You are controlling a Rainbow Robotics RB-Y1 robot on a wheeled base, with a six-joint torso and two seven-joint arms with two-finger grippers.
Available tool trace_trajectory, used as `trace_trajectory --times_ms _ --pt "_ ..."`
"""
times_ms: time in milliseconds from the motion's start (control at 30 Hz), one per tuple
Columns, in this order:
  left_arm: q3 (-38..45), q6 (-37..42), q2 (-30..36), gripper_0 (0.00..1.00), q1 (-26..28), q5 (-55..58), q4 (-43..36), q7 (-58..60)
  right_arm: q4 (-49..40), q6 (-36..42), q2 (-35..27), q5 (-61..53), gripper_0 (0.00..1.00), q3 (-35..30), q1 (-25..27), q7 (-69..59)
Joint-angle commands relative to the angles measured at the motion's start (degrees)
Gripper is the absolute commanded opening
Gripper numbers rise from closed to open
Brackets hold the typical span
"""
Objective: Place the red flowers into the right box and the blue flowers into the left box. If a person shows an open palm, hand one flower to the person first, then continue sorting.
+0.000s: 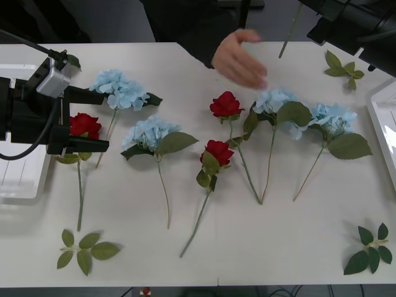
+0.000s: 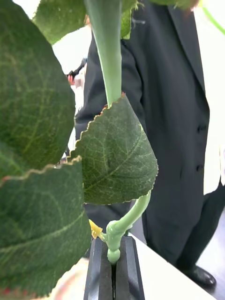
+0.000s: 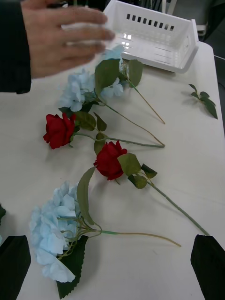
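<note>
Three red flowers lie on the table (image 1: 260,247): one at the left (image 1: 85,125) and two in the middle (image 1: 226,105) (image 1: 218,151). Several blue flowers lie among them (image 1: 120,88) (image 1: 150,133) (image 1: 272,100) (image 1: 334,117). My left gripper (image 1: 104,120) is open, its black fingers high above the table, over the left rose. My right gripper (image 2: 112,253) is shut on a green leafy flower stem (image 2: 108,56), held high at the back right (image 1: 289,32); its head is hidden. The person's hand (image 1: 238,59) reaches over the table, fingers spread. The left box (image 1: 21,179) and right box (image 1: 385,117) flank the table.
Loose green leaf sprigs lie at the front left (image 1: 86,247), front right (image 1: 370,247) and back right (image 1: 343,68). From the left wrist, the hand (image 3: 56,37) hovers over the hydrangeas before the white right box (image 3: 154,35). The person's dark suit (image 2: 178,117) stands behind the table.
</note>
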Motion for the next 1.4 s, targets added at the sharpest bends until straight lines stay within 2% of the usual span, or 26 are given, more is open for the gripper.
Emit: trace_trajectory --times_ms 33,400,433,500,533,567,600,633,1067,1267,1400 --pt "0.06 -0.42 0.5 1.0 -0.09 0.23 -1.69 1.58 -2.61 -0.77 -0.18 -0.63 0.0 -0.02 -1.29 2.55" --pt "0.06 -0.42 0.41 1.0 -0.09 0.23 -1.61 1.58 -3.49 -1.83 0.08 -0.72 0.0 1.12 -1.29 2.64" --pt "0.06 -0.42 0.41 1.0 -0.09 0.23 -1.69 1.58 -3.49 -1.83 0.17 -0.72 0.05 1.12 -1.29 2.64" --pt "0.06 -0.42 0.41 1.0 -0.09 0.23 -1.69 1.58 -3.49 -1.83 0.26 -0.72 0.21 1.21 -1.29 2.64" --pt "0.06 -0.42 0.41 1.0 0.0 0.23 -1.69 1.58 -3.49 -1.83 0.26 -0.72 0.47 1.3 -1.29 2.82" --pt "0.06 -0.42 0.41 1.0 -0.09 0.23 -1.69 1.58 -3.49 -1.83 0.35 -0.72 0.65 1.3 -1.29 2.9" --pt "0.06 -0.42 0.41 1.0 -0.09 0.23 -1.69 1.58 -3.49 -1.74 0.35 -0.72 0.77 1.3 -1.29 2.99" --pt "0.06 -0.42 0.41 1.0 -0.09 0.23 -1.69 1.58 -3.49 -1.83 0.44 -0.98 1.0 1.3 -1.29 3.17" --pt "0.06 -0.42 0.5 1.0 0.0 0.23 -1.69 1.58 -3.49 -1.56 0.44 -3.53 1.0 1.3 -0.85 4.13" --pt "0.06 -0.42 0.5 1.0 -0.09 0.23 -1.69 1.66 -3.49 -1.39 -1.41 -6.34 1.0 0.42 1.08 4.13" --pt "0.06 -0.06 0.5 1.0 -0.09 0.23 -1.69 2.28 -3.49 4.06 -2.46 -6.96 1.0 -2.83 2.66 3.78"
